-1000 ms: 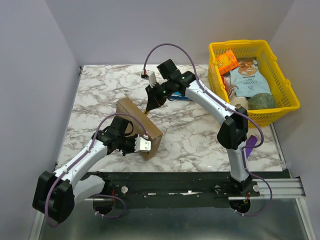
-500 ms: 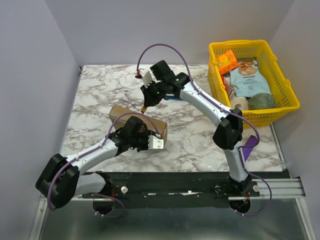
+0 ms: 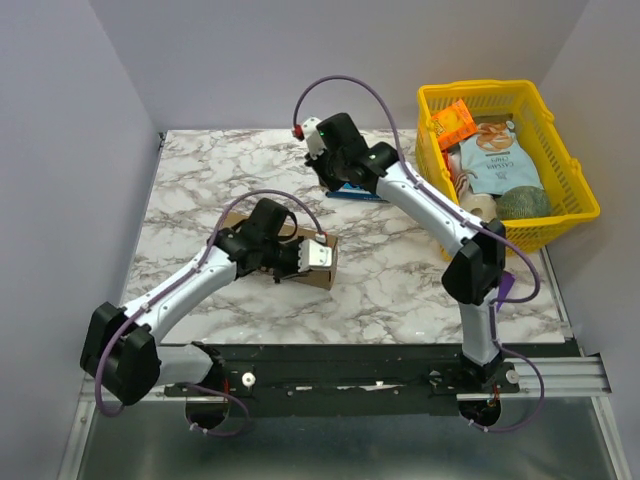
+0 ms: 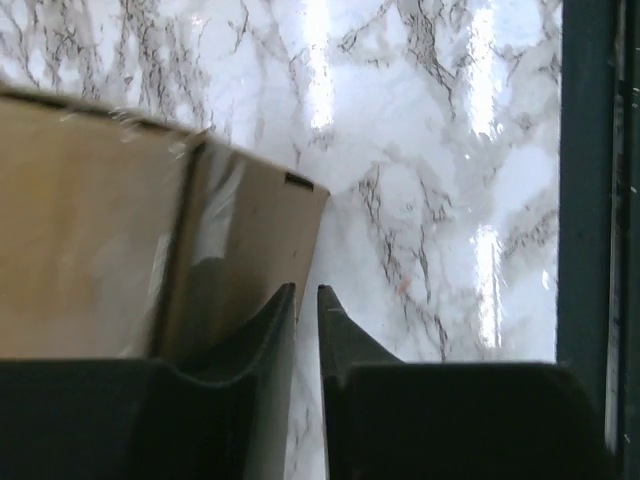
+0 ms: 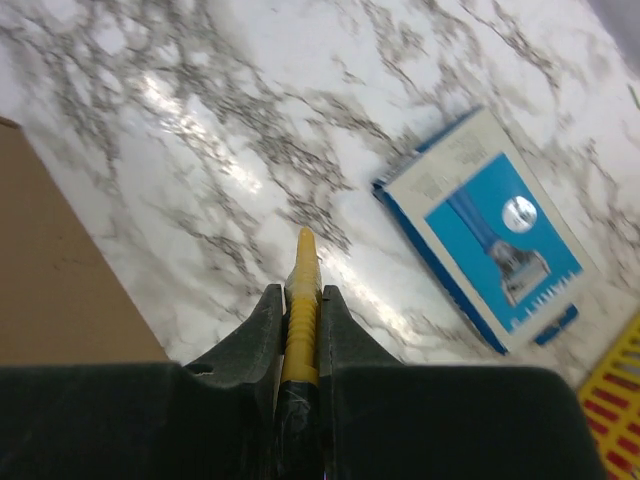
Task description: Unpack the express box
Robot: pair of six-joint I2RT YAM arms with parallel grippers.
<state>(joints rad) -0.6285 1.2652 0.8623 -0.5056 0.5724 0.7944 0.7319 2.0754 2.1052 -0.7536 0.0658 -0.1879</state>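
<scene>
Pinching yellow tool (image 5: pixel 300 290) with right fingers (image 5: pixel 258 335) beyond box (image 4: pixel 90 220), open surface (image 3: pixel 200 180) between. Holding left fingers (image 4: pixel 262 345) nearly together at box's edge; cannot tell grip. Blue carton (image 5: pixel 490 220) label unreadable.

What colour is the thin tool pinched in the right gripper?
Yellow; the slim pointed plastic tool shows best in the right wrist view.

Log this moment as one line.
left claw nearly shut beside express box | right claw shut on yellow tool | blue box flat on table
</scene>
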